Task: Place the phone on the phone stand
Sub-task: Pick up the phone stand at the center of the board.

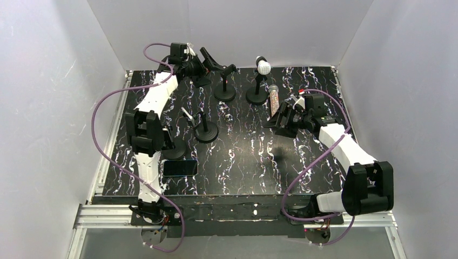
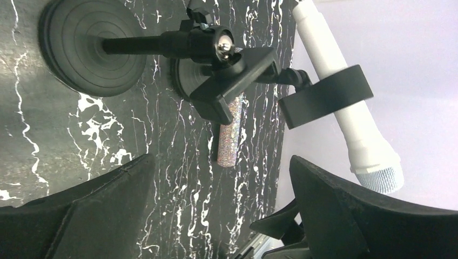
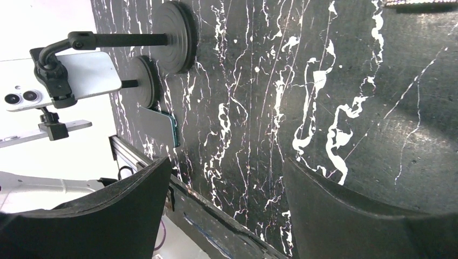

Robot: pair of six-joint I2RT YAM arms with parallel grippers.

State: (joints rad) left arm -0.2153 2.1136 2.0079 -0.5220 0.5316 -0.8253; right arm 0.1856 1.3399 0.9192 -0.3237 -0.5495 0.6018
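- Phone (image 3: 94, 75) sits clamped in the phone stand (image 3: 119, 39); a second phone (image 1: 181, 168) lies flat on the bench (image 1: 243, 162).
- Left hand (image 2: 220, 162) and right hand (image 3: 226, 162) both spread wide, grasping nothing.

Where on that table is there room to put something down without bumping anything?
Roomiest is the front middle of the table, between the flat-lying phone and the right arm. The back row is crowded: an empty stand, a white microphone and a glittery microphone.
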